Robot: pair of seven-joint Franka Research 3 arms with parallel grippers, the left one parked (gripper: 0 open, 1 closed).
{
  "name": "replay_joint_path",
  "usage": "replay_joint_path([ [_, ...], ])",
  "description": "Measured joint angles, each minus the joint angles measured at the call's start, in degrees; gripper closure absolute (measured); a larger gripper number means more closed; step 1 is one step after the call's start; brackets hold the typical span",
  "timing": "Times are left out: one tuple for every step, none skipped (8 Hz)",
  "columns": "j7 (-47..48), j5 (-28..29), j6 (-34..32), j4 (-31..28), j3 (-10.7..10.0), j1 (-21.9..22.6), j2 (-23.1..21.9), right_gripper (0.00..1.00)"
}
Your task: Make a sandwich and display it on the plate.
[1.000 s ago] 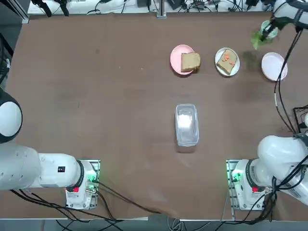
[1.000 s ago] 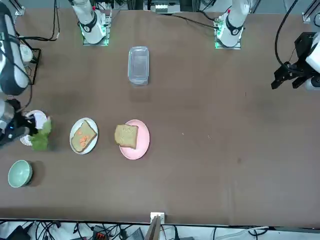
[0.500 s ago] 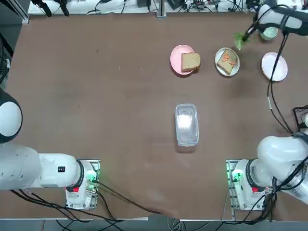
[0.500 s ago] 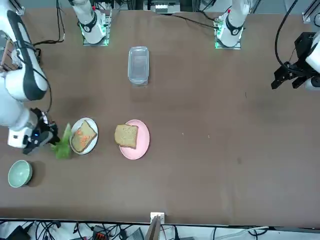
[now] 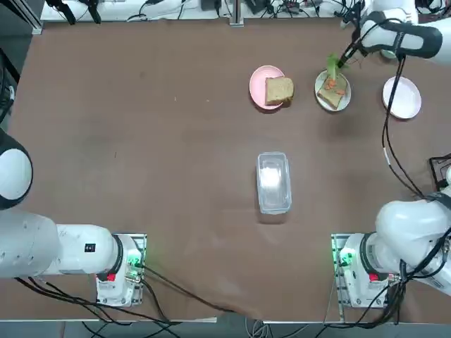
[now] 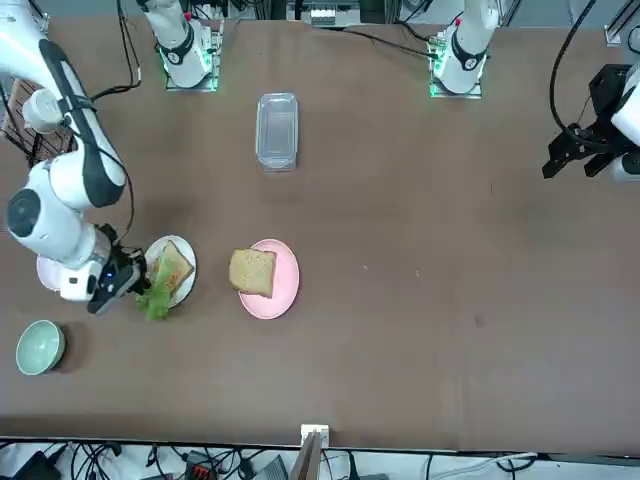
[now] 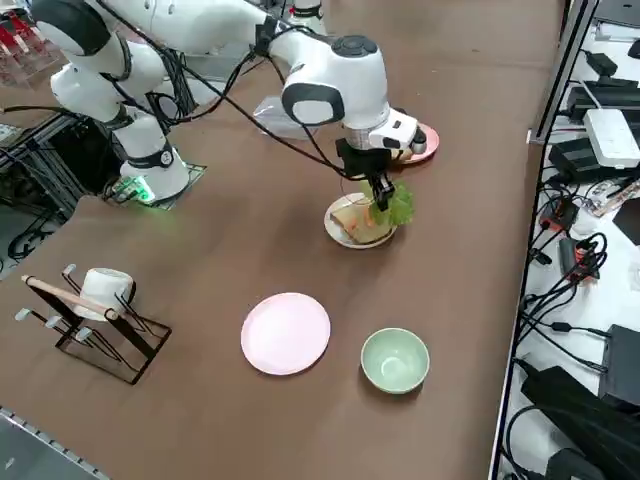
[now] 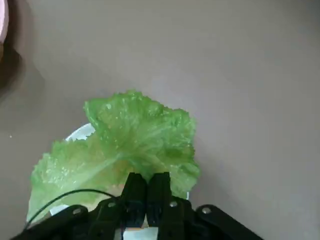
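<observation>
Container [image 5: 273, 182]: clear plastic box with its lid on, alone mid-table, well apart from everything I'm working on.
Pink plate with bread [image 5: 261, 87]: one bread slice [image 5: 279, 90] sits on its right half, overhanging the rim a little.
White plate [image 5: 321, 97]: just right of that pink plate; it holds a toast slice [image 5: 332, 91] with small orange bits on top. No second slice on it yet, so the sandwich isn't built.
Lettuce [image 8: 120, 142]: I've got the green leaf by its stem end, and it hangs from my fingers over the far edge of the white plate. Whether it touches the toast, I can't tell.
My right gripper [image 8: 146, 190]: fingers pinched tight together on the lettuce stem, hovering right over the white plate, pointing down.
Empty pink plate [image 5: 402, 96]: further right, nothing on it.
Green cup [image 7: 394, 360]: near that empty pink plate, close to the table's far edge.
Rack [image 7: 98, 318]: a wire stand holding a white mug at my right side of the table.
</observation>
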Motion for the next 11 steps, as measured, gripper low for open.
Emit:
replay_joint_path([
  [0.82,-0.88,0.88,-1.5,-0.27,-0.17,0.0,0.96],
  [1.69,-1.38,1.17,-2.44,-0.44,-0.34,0.0,0.96],
  [2.66,-2.2,1.2,-3.03,-0.67,-0.42,-0.03,0.96],
  [3.82,-3.04,1.21,-3.48,-0.99,-0.5,-0.02,0.96],
  [4.93,-3.46,1.22,-3.79,-1.14,-0.58,-0.05,0.96],
  [6.11,-3.77,1.22,-4.05,-1.18,-0.58,-0.09,0.96],
  [6.82,-4.34,1.22,-4.29,-1.21,-0.58,-0.13,0.96],
  [7.09,-4.81,1.22,-4.54,-1.32,-0.58,-0.16,0.95],
  [7.34,-4.91,1.22,-4.63,-1.4,-0.58,-0.16,0.82],
  [8.17,-4.99,1.21,-4.67,-1.41,-0.58,-0.18,0.65],
  [9.1,-5.19,1.16,-4.67,-1.41,-0.58,-0.24,0.47],
])
